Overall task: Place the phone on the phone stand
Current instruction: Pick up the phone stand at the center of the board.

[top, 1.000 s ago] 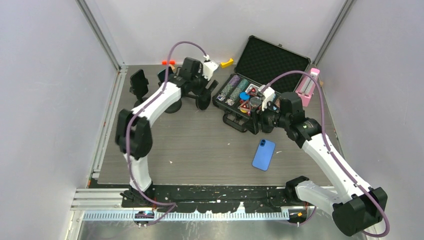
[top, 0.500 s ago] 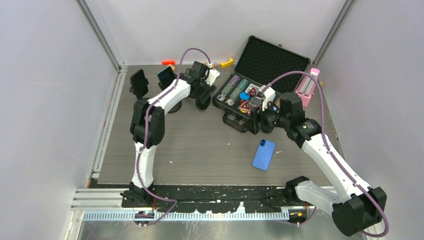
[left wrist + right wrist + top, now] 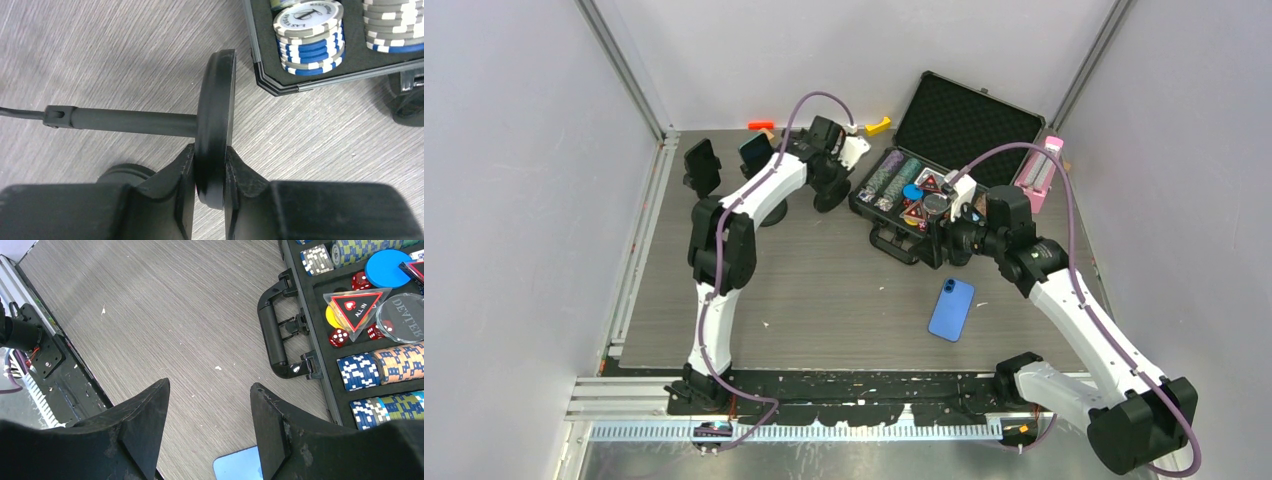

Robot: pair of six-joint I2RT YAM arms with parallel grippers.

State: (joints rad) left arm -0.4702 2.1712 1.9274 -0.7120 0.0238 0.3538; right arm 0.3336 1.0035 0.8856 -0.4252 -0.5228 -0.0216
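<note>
Where any writing can be read, it sits inside the open black case [image 3: 969,122] at 1 o'clock on the table [image 3: 824,285]: a red triangular token [image 3: 357,305] says "ALL IN" and the clear round disc [image 3: 406,325] beside it says "DEALER". Around these two pieces the case's foam tray holds a plain blue disc [image 3: 384,267], red dice [image 3: 339,336], and rows of striped poker chips [image 3: 372,372] in blue, orange, green and grey. The top chip of one blue-and-grey stack carries a ring of lettering in the left wrist view, too small to read with certainty. The lid, lined with dark foam, stands up at the far side, and the carry handle [image 3: 274,337] faces the middle of the table. At 11 o'clock the left gripper [image 3: 210,152] pinches the rim of the round black disc of the phone stand [image 3: 217,100], one finger pressed on each face of it; a black rod runs sideways from that disc. The right gripper [image 3: 210,390] hangs just off the case's handle side with its jaws spread and nothing between them. The phone [image 3: 951,308], blue, lies flat on the table at 4 o'clock, well apart from the stand and untouched by either gripper.
</note>
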